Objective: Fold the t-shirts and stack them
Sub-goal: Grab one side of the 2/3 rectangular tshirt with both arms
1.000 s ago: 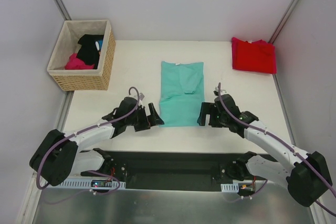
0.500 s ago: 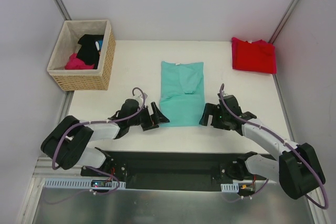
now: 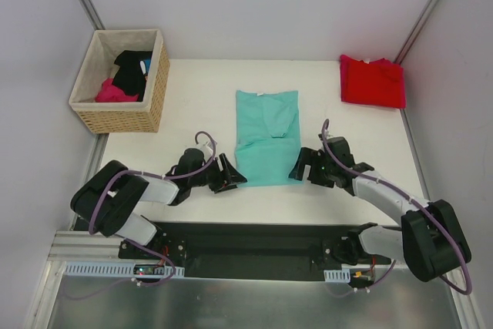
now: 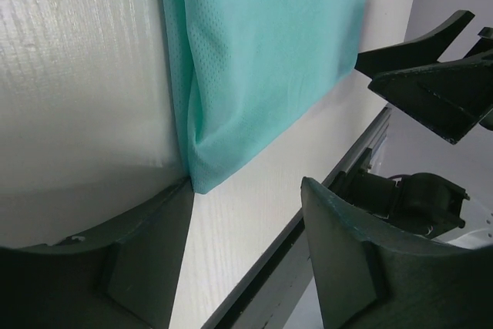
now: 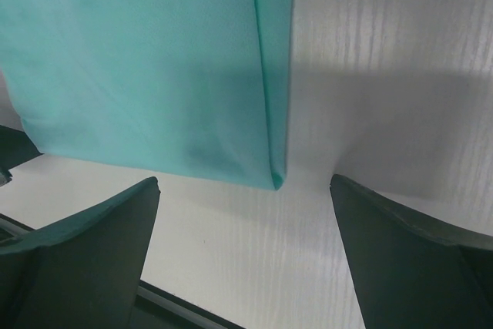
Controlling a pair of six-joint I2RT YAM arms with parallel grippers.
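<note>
At the 7 o'clock corner of the teal t-shirt (image 3: pixel 266 132), our left gripper (image 3: pixel 231 175) sits low on the table (image 3: pixel 192 98) with its jaws apart, one finger (image 4: pixel 146 263) right against the hem corner and no cloth pinched yet. We judge the step in hand to be this shirt's next fold, bringing the near hem up toward the collar at 12 o'clock. The next move calls for both grippers to close on the two near corners together, catch every layer and lift evenly. The shirt lies flat mid-table as a long narrow panel, sides and sleeves turned in, its fine weave smooth. At its 5 o'clock corner our right gripper (image 3: pixel 299 169) stands wide open, with the corner between its fingers but not gripped. At the table's 2 o'clock corner the red t-shirt (image 3: pixel 373 81) lies folded, ready to be stacked on.
</note>
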